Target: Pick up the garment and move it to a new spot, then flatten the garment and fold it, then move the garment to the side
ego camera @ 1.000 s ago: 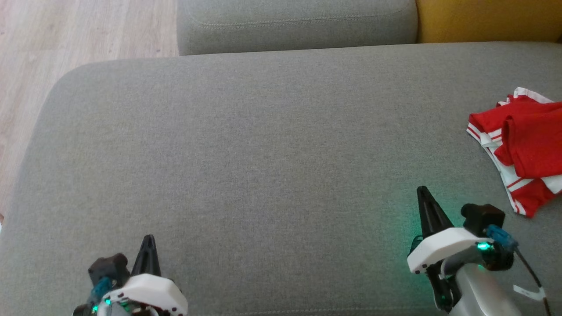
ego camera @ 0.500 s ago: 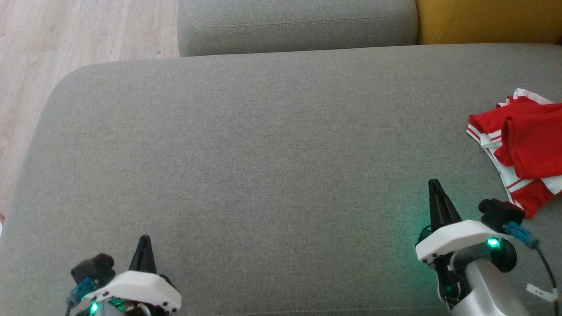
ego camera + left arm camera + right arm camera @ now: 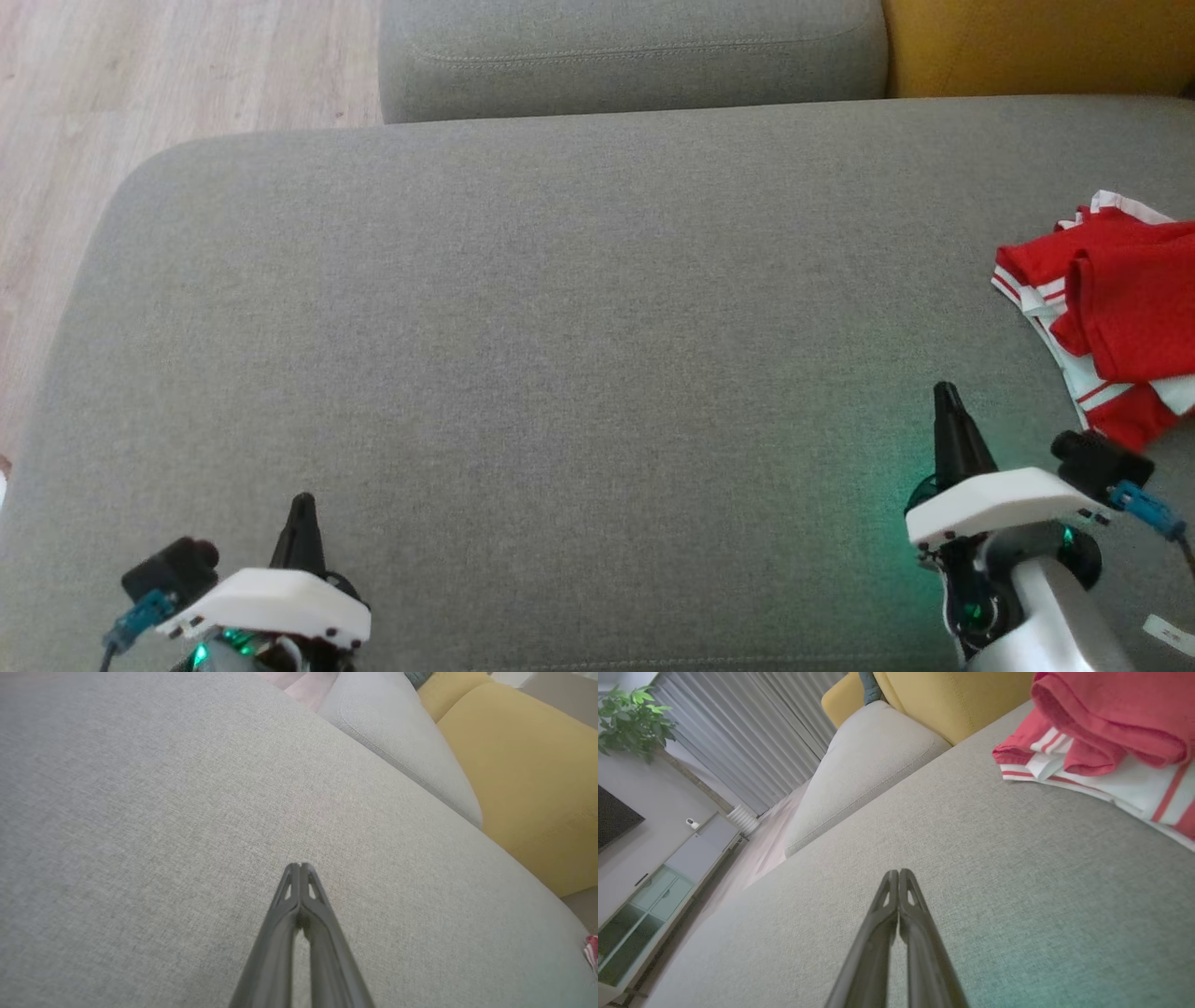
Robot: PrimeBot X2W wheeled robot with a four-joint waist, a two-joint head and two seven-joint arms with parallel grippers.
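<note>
My right gripper [image 3: 945, 397] has crept toward the folded red-and-white garment [image 3: 1111, 317] at the frame's right edge on the sofa cushion [image 3: 560, 327]; both sets of fingers closed, empty. Looks finished.

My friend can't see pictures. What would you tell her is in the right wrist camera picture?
A folded red and white garment lies on a grey sofa cushion, at the upper right. The right gripper points up from the bottom, its two dark fingers pressed together with nothing between them. Behind are a yellow cushion, grey curtains and a green plant.
</note>
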